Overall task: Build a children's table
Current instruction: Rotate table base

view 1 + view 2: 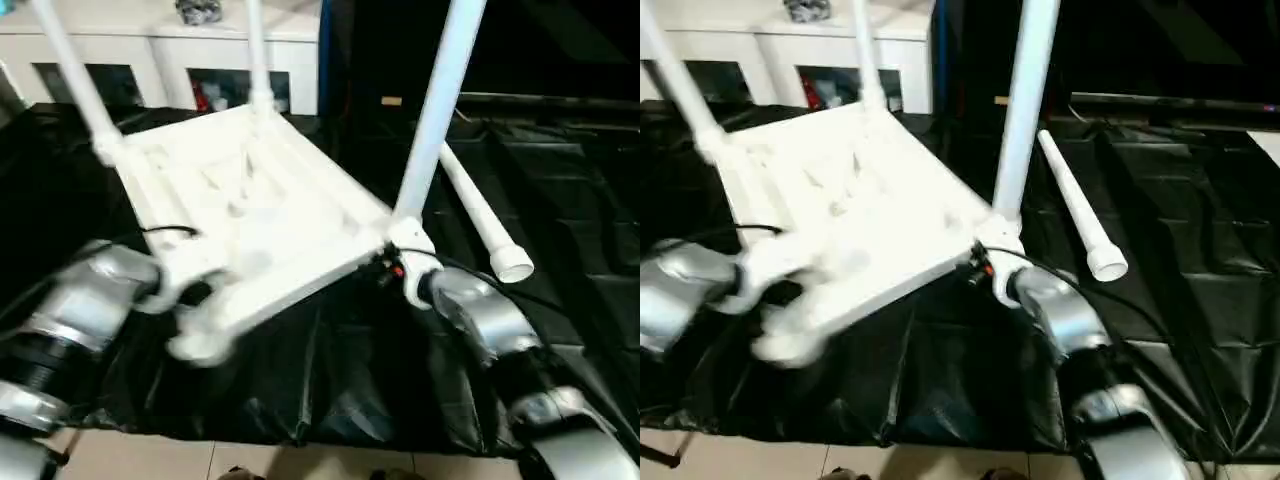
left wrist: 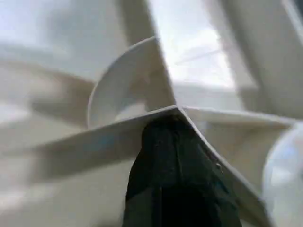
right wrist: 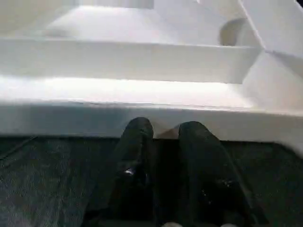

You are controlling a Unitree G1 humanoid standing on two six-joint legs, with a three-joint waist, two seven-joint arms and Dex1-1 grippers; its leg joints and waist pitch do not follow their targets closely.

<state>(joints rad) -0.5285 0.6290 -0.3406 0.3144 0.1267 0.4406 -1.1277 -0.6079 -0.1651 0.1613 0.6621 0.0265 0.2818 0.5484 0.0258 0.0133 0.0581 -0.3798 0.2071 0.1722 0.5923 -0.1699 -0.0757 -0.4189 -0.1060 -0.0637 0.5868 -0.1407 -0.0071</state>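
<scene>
Silver forearms flank the upturned tabletop point(image 1: 270, 215) on black sheeting point(image 1: 330, 390); 3 legs point(image 1: 440, 110) stand in its sockets, 1 loose leg point(image 1: 485, 220) lies beside it.
Left wrist: left gripper point(image 2: 175, 142) clenched against a tabletop rib.
Right wrist: right gripper point(image 3: 163, 135) slightly parted at the tabletop's edge, grasping nothing.

Upturned white tabletop point(image 1: 265, 215) tilted on black sheet point(image 1: 330, 385), three legs point(image 1: 440, 110) standing up from its corners. Fourth leg point(image 1: 485, 225) lying loose just beside it. Silver forearms at both near corners. White cabinet point(image 1: 160, 65) behind.
</scene>
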